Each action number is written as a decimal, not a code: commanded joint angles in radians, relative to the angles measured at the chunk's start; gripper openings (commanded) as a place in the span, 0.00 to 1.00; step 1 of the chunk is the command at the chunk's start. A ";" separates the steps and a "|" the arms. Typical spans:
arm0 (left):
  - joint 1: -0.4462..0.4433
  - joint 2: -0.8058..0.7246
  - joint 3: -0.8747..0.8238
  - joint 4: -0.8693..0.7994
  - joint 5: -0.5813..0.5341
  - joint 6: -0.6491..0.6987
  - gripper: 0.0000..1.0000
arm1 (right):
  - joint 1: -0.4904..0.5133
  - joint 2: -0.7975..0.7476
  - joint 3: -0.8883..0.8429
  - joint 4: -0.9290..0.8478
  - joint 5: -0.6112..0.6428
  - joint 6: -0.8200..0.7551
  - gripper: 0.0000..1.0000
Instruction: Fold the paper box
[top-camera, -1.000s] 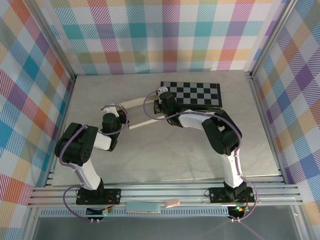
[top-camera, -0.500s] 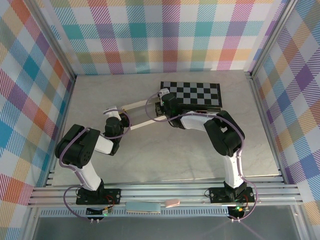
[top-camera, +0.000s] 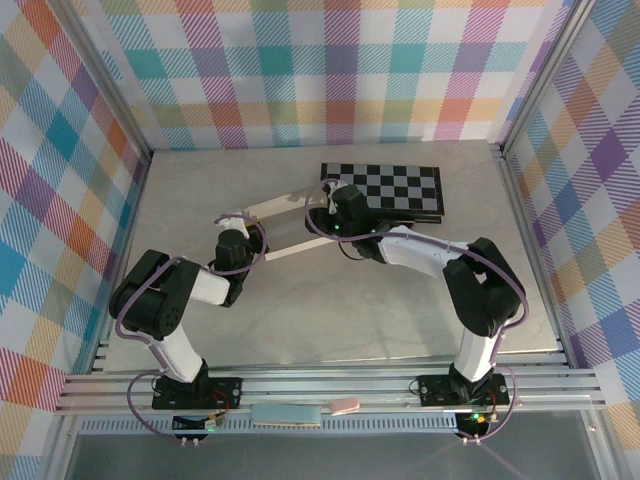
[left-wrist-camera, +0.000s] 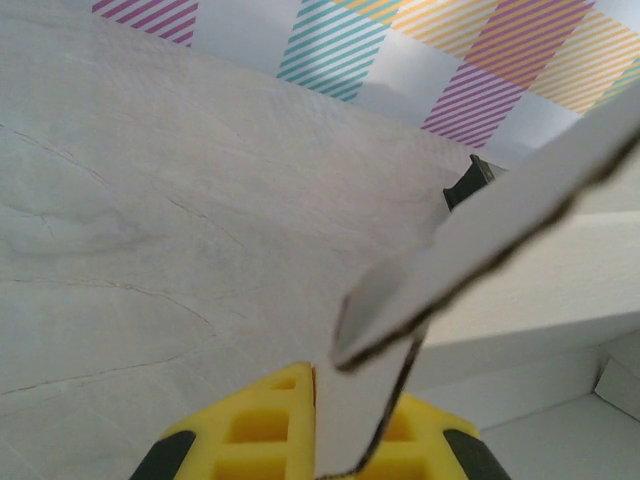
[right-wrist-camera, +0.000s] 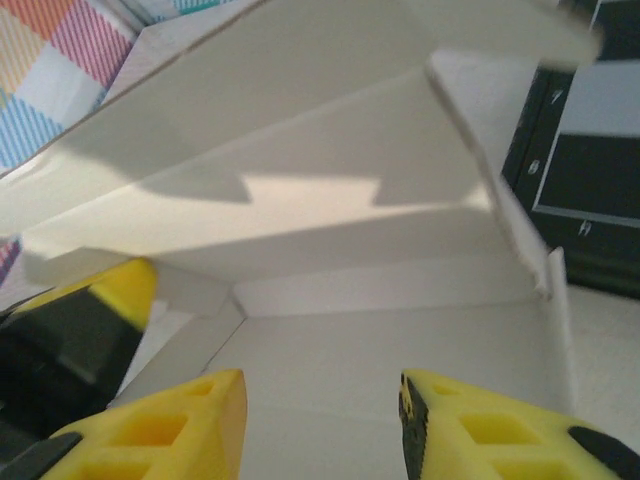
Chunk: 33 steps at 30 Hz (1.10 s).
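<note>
The paper box (top-camera: 281, 208) is a pale cardboard sheet with raised panels, lying mid-table just left of the chessboard. My left gripper (top-camera: 250, 233) holds its left end: in the left wrist view the yellow fingers (left-wrist-camera: 268, 415) are shut on a thin flap of the paper box (left-wrist-camera: 520, 195) that rises between them. My right gripper (top-camera: 323, 217) is at the box's right end, open. In the right wrist view its gripper (right-wrist-camera: 322, 395) hovers over the box's floor (right-wrist-camera: 400, 350), with walls and a folded-over panel (right-wrist-camera: 300, 110) beyond. Nothing sits between those fingers.
A black-and-white chessboard (top-camera: 392, 187) lies at the back right, touching the box's right edge, and its dark edge shows in the right wrist view (right-wrist-camera: 590, 150). Checkered walls enclose the pale table (top-camera: 330, 310).
The left gripper and the box have shifted slightly to the right, and the right gripper has risen. The right arm has stretched out further, its elbow swinging right.
</note>
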 joint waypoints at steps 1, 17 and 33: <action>-0.020 0.011 -0.001 -0.151 0.028 0.009 0.00 | 0.005 -0.048 -0.017 -0.056 -0.039 0.075 0.45; -0.056 0.010 0.040 -0.236 -0.009 0.048 0.00 | -0.008 -0.255 0.024 -0.298 0.039 0.467 0.54; -0.114 0.040 0.067 -0.289 -0.085 0.071 0.00 | 0.003 0.092 0.573 -0.653 0.090 1.192 0.60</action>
